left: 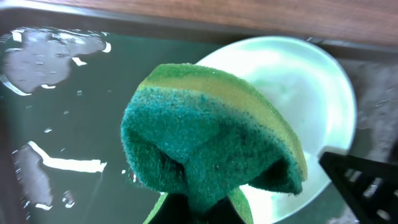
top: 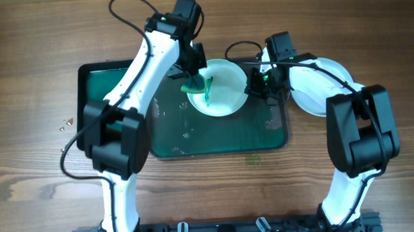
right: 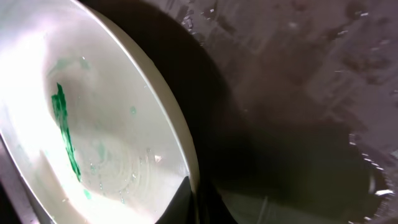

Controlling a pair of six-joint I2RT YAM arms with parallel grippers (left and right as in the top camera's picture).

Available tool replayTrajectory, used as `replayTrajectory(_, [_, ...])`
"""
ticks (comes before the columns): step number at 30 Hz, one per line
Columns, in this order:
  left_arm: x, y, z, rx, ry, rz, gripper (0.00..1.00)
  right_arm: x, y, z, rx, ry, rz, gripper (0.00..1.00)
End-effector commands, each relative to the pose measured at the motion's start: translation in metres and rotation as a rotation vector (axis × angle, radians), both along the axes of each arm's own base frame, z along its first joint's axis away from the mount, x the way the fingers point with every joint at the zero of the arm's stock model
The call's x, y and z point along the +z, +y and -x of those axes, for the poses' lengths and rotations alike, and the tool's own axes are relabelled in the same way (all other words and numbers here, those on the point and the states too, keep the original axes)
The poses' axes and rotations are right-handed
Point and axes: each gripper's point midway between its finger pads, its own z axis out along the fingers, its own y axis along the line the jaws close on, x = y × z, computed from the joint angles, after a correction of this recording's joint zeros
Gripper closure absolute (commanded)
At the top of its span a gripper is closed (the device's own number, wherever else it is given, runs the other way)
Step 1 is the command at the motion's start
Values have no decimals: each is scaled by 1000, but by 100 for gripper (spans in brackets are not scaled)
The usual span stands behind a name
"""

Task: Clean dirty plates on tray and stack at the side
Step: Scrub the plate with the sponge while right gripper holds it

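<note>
A white plate (top: 223,89) with a green streak lies tilted on the dark green tray (top: 215,140), near its far right part. My left gripper (top: 193,76) is shut on a green and yellow sponge (left: 211,143) and holds it at the plate's left rim (left: 298,81). My right gripper (top: 256,86) is shut on the plate's right rim; its wrist view shows the rim between the fingers (right: 194,198) and the green streak (right: 65,134). More white plates (top: 325,90) lie on the table to the right of the tray, partly hidden by the right arm.
The tray surface is wet, with water patches (left: 50,50) and drops (top: 187,134). A small smudge (top: 252,159) marks the wooden table in front of the tray. Small bits (top: 66,123) lie left of the tray.
</note>
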Motion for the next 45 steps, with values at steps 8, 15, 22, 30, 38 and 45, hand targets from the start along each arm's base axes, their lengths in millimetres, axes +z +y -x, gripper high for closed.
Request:
replayTrajectory(8, [-57, -11, 1, -165, 83, 0, 96, -11, 12, 9, 55, 28, -45, 96])
replayTrajectory(15, [-95, -18, 7, -209, 134, -17, 96, -11, 13, 9, 65, 23, -51, 96])
replayTrajectory(22, [-87, -71, 31, -405, 195, 298, 96, -10, 14, 8, 77, 16, -58, 96])
replayTrajectory(30, [-73, -94, 29, -525, 133, 450, 96, -10, 14, 8, 76, 16, -58, 96])
replayTrajectory(38, [-99, 16, -54, -32, -105, -219, 96, -10, 14, 8, 77, 16, -57, 96])
replayTrajectory(45, [-93, 67, -30, 121, -50, -486, 96, -10, 14, 8, 76, 16, -58, 96])
